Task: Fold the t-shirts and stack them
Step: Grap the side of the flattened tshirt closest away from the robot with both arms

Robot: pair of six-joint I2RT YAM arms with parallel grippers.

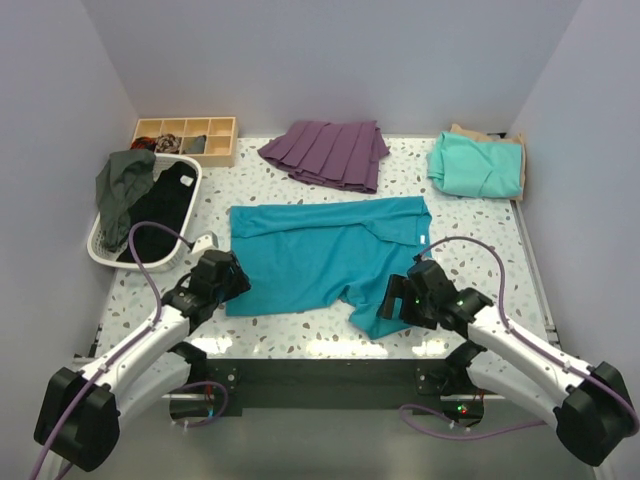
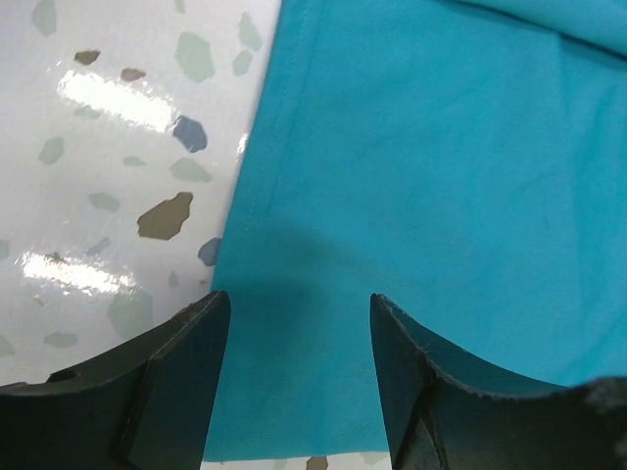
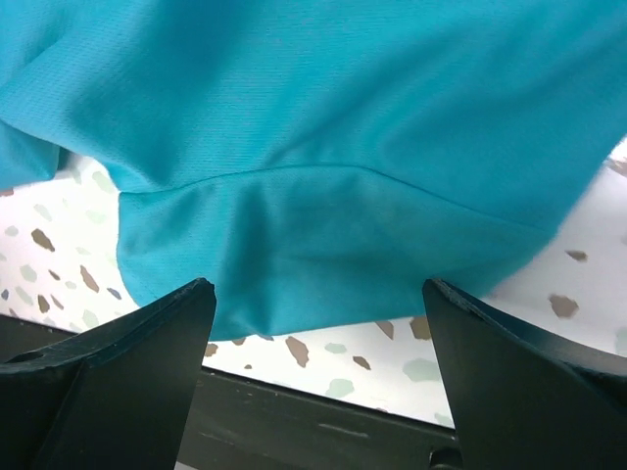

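1. Black fingers of the left gripper [image 2: 299, 313] stand apart and clamp nothing. We see them poised over the near left corner of the teal-blue t-shirt [image 1: 320, 255], just inside its stitched edge.
2. At the near right corner of that shirt, the right gripper [image 3: 318, 294] has its fingers spread wide, with a loose flap of the fabric lying just beyond them. We cannot tell whether they touch the cloth.
3. We find the teal-blue t-shirt spread across the middle of the speckled surface [image 1: 480, 240], mostly flat, with a few ridges running across its far half.
4. To the left, a white basket [image 1: 100, 255] sits at the edge of the surface. It holds a black garment [image 1: 160, 205], and a grey-green garment [image 1: 122, 185] hangs over its far rim.
5. Beyond the teal-blue shirt, and apart from it, a purple pleated garment [image 1: 328, 152] lies flat.
6. In the far right corner, we see the mint-green t-shirt [image 1: 478, 165] folded on top of the tan t-shirt [image 1: 465, 131], of which only the edges show.
7. In the far left corner, just behind the basket, a wooden tray [image 1: 185, 135] has compartments whose contents are too small for us to make out.
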